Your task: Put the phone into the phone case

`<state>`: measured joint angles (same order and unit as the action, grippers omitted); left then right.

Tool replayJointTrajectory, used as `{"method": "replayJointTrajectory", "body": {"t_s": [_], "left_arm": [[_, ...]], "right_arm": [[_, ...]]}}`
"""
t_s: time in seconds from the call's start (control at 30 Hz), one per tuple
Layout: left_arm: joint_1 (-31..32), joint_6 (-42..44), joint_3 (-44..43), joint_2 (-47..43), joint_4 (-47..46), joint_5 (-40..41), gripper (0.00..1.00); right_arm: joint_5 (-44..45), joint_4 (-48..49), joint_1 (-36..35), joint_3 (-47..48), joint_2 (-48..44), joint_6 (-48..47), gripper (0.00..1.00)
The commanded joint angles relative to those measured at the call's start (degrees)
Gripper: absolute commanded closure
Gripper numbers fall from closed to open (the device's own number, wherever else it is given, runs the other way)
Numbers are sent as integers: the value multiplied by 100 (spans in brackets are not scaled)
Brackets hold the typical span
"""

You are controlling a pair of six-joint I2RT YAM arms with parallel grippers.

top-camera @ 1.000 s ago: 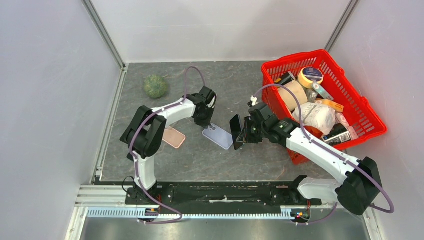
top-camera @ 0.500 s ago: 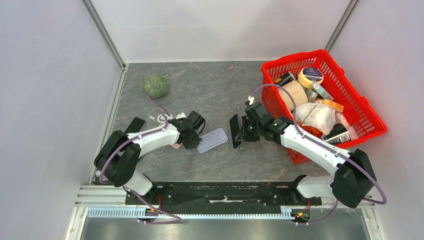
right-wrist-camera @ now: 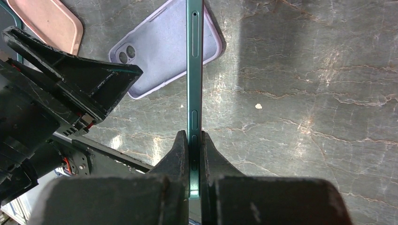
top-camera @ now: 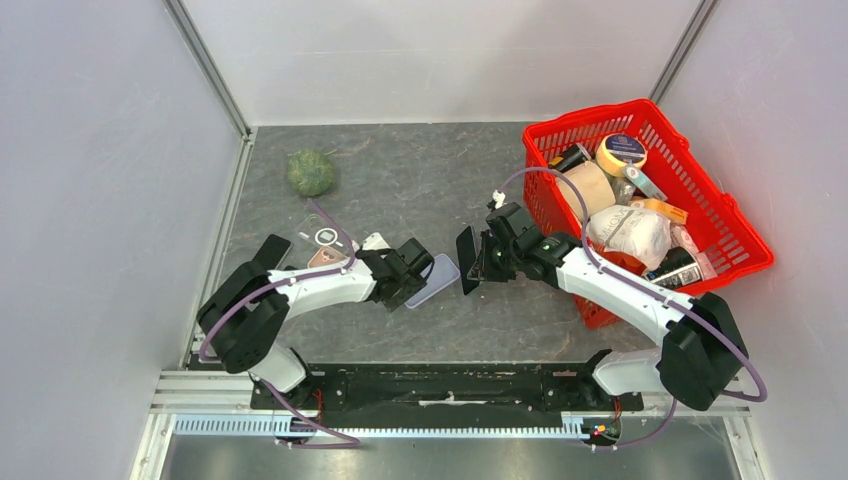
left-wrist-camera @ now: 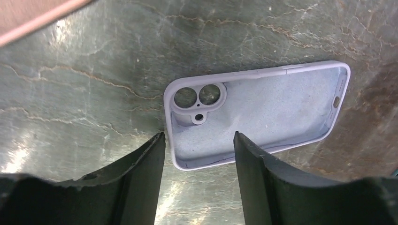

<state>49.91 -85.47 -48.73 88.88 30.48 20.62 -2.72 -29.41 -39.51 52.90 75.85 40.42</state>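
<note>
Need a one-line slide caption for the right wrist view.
Right gripper pinches the teal phone on edge next to the lilac case lying on the marbled tabletop.

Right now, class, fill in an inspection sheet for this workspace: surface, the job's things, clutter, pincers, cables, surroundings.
Surface: dark veined table.
Job's things: phone held on edge above the table; lilac case lying hollow side up, nothing in it.
Clutter: red basket full of packets and tape; green ball; pink case; clear case.
Pincers: left pincer open, fingers astride the lilac case's camera end; right pincer shut on the phone.
Cables: purple cables loop along both arms.
Surroundings: white walls on three sides.
</note>
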Motion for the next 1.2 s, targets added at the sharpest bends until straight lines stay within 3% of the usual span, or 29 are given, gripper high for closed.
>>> {"method": "replayJointTrajectory", "body": {"t_s": [0.0,0.2,0.33,0.47,0.9,1.17], "left_arm": [[11,1360,-262,-328,98,558,37],[3,3726,-957,-268,98,705,36],[-13,5556,-1591,313,36,365,39],[-125,6677,-1893,712,70,-11,40],[-1068,7747,-1832,1294,-278,-2224,49],[-1133,7763,-1963,1645,-174,-2484,57]], "right_arm": [[58,321,28,194,-106,-126,100],[199,234,57,142,-247,-173,100],[237,190,88,83,-337,-184,100],[215,125,111,80,-405,-215,100],[193,-21,145,18,-624,-291,100],[193,13,162,1,-608,-281,100]]}}
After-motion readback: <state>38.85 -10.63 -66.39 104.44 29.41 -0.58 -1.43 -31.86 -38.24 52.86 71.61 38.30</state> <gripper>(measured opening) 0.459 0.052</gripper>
